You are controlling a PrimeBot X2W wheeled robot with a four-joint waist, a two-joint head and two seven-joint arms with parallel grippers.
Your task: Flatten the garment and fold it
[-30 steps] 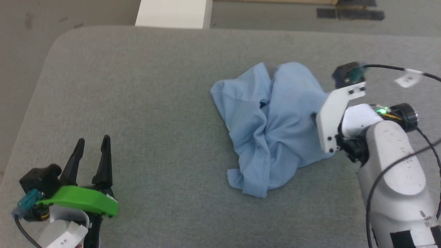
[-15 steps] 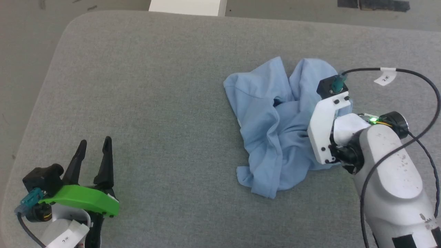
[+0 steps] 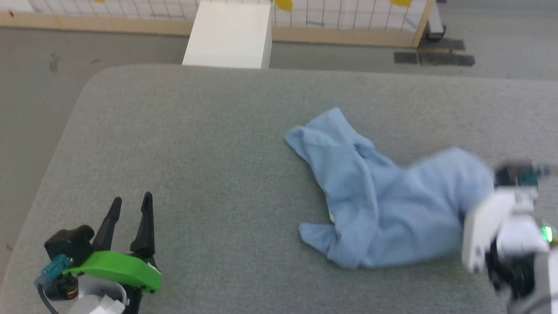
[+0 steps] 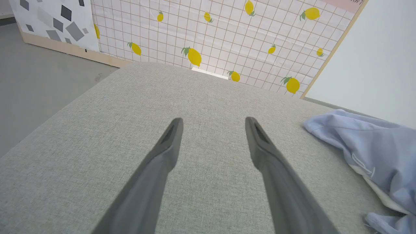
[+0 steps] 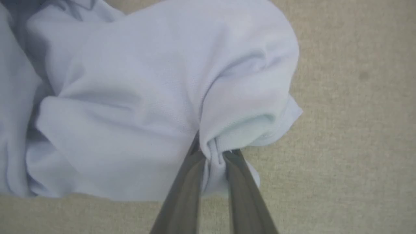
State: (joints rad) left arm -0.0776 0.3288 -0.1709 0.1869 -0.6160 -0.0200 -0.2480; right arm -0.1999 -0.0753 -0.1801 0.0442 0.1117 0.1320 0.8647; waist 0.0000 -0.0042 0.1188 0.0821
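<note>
Currently your right gripper (image 5: 213,154) pinches a fold of the light blue shirt (image 3: 383,209), which lies crumpled on the right half of the grey padded table (image 3: 196,144). Your left gripper (image 3: 132,197) stands spread wide at the near left, well apart from it

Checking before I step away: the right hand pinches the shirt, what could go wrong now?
The right hand grips just a small bunched fold of the shirt, so it may slip out. The left hand is open, away from the cloth, so a pull could drag the whole crumpled heap.
</note>
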